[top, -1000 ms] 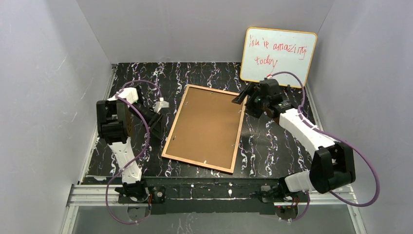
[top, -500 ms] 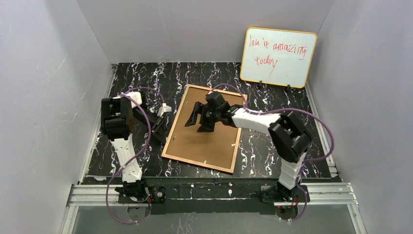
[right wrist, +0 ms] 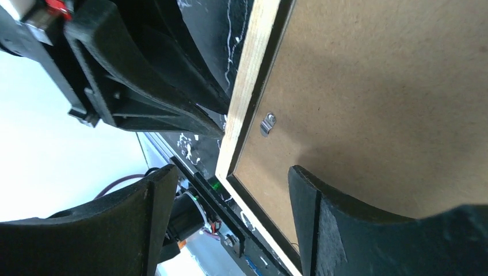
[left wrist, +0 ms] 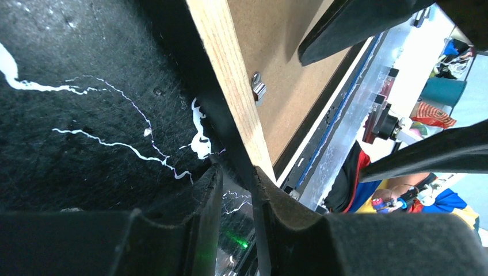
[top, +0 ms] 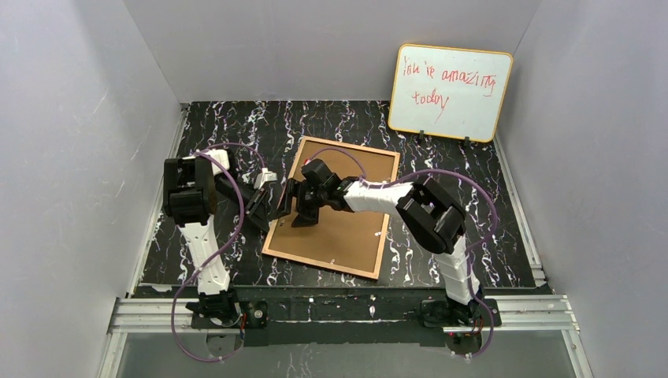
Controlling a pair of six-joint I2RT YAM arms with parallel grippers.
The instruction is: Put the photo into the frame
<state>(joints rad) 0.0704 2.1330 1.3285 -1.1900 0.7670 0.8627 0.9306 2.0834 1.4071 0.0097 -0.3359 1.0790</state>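
Note:
The frame (top: 319,264) lies back-up on the table, its tan wooden rails around a brown backing panel (top: 350,228). The photo is out of view. My left gripper (top: 264,198) is at the frame's left rail (left wrist: 230,86). Its jaws (left wrist: 237,172) stand narrowly apart around the rail's dark outer edge. One finger (left wrist: 270,195) touches that edge, and a slit shows beside the other. My right gripper (top: 293,206) hangs open over the same rail (right wrist: 241,115), one finger (right wrist: 322,201) above the backing, the other beyond the edge.
An orange-edged whiteboard (top: 449,92) with red writing leans on the back wall at the right. A small metal turn clip (right wrist: 267,123) sits on the backing beside the frame's left rail. White walls close in the black marbled table (top: 228,126) on three sides.
My right arm has swung from the back right, by the whiteboard, across the frame to its left edge. My left gripper's jaws have narrowed at the left rail.

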